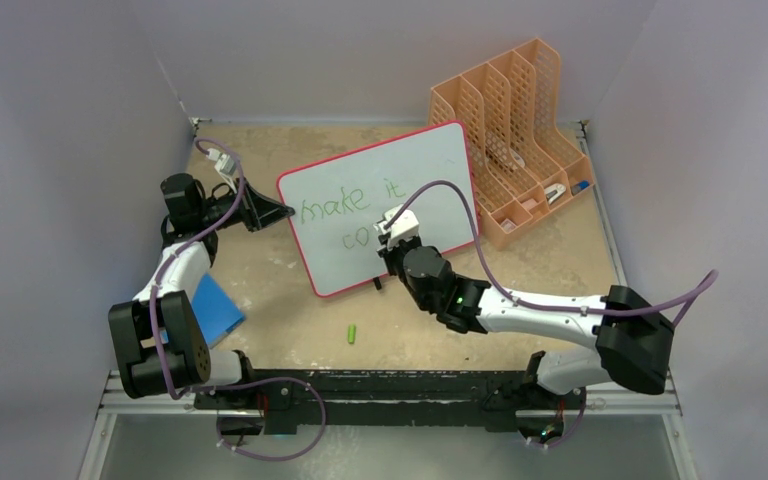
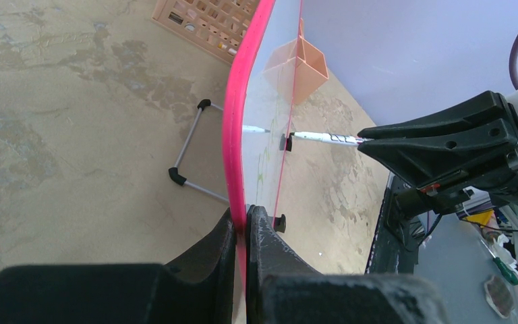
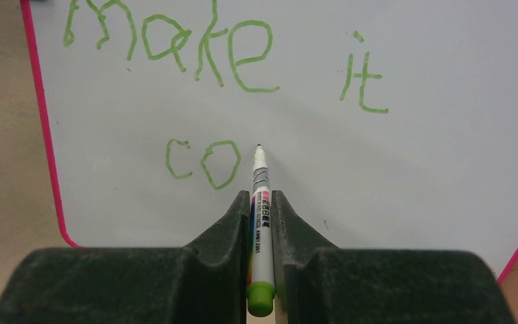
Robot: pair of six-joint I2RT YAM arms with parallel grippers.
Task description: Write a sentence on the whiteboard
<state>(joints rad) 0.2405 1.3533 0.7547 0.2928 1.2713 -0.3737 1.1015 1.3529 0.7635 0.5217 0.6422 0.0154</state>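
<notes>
The whiteboard [image 1: 430, 165] is standing tilted near the middle of the sandy surface [image 1: 290, 300], leaning on a wire stand [image 2: 190, 145] behind it, with an orange file rack [image 1: 520, 120] sitting just beside its right edge. The left gripper [image 2: 246, 219] is clenching the board's pink-red rim at the left edge, its jaws pinching tight on both faces. The right gripper [image 3: 262, 202] is grasping a white marker [image 3: 261, 229] by the barrel, with the green end toward the wrist and the tip pointing at the board. The sentence [image 3: 229, 54] is showing "make it" in green on the upper line, with "co" sitting on the line below. The marker tip is hovering just right of the "o", and whether it is touching the white face cannot be told. A small green cap [image 1: 353, 333] is lying on the surface in front of the board, and a blue pad [image 1: 222, 310] is lying near the left arm.
</notes>
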